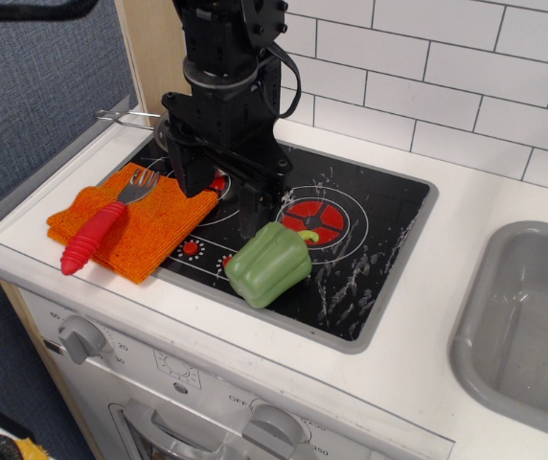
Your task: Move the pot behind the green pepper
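The green pepper (pixel 268 264) lies on the black stovetop (pixel 370 240) near its front edge, its curved stem pointing right. Of the silver pot I see only the thin wire handle (pixel 121 116) and a sliver of rim (pixel 163 126) at the stove's back left corner. The rest is hidden behind the arm. My black gripper (pixel 221 196) hangs low over the left burner, just behind and left of the pepper. Its two fingers (pixel 253 213) stand apart with nothing between them.
An orange cloth (pixel 149 230) lies at the stove's left edge with a red-handled fork (pixel 97 235) on it. A grey sink basin (pixel 533 326) is at the right. A white tiled wall runs along the back. Stove knobs sit below the front edge.
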`<state>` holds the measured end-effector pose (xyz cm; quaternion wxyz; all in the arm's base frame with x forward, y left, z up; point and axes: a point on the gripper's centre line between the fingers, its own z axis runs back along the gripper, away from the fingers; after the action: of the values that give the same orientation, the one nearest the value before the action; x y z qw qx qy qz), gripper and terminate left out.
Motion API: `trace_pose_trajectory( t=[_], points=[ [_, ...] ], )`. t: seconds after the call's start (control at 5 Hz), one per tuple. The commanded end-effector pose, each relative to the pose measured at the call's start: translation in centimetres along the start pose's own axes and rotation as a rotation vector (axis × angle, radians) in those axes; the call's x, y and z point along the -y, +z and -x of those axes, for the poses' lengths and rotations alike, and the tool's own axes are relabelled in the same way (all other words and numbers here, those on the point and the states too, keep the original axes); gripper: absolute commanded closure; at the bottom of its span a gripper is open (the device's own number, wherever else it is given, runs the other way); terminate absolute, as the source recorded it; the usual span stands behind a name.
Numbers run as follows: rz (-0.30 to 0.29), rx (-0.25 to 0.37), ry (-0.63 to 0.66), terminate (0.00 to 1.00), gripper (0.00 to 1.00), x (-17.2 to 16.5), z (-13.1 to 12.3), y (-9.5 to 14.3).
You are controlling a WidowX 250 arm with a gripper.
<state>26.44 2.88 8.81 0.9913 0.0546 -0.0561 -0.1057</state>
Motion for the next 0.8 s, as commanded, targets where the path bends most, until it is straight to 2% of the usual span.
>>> trace_pose_trajectory(
  t=[0.0,0.4,0.6],
  points=[
    [0.000,0.000,0.000,0.00,0.00,0.0,0.0,0.0],
    [0.008,0.036,0.136,0.00,0.00,-4.4,-6.2,0.9],
    [0.001,0.026,0.178,0.00,0.00,-5.5,-7.8,0.1]
  ],
)
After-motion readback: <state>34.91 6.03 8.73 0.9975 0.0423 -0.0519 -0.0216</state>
